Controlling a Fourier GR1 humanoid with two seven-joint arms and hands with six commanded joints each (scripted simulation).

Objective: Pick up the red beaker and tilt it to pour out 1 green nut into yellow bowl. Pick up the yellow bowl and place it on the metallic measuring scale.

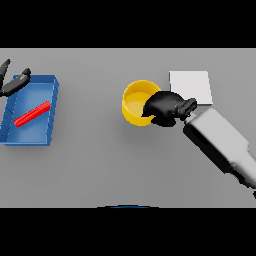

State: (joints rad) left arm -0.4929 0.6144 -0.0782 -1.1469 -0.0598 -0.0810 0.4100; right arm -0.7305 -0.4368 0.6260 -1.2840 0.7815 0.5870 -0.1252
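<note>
Yellow bowl (136, 101) at centre; white scale (191, 85) upper right; blue tray (47, 135) at left holding a red stick (32, 114); grey table (110, 165); dark hands (167, 107).

**Pale arm, dark hands**

The right arm (220, 142) is a blocky, boxy forearm in white and light grey, darker along its shaded side. It ends in a glossy black right robot hand (167, 107). The left robot hand (12, 82) is equally black, with slim fingers.

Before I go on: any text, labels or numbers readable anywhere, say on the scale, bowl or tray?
None. The white scale, yellow bowl, blue tray and red beaker lying in it show plain surfaces, no readable markings. Neither do the right hand or left hand.
</note>
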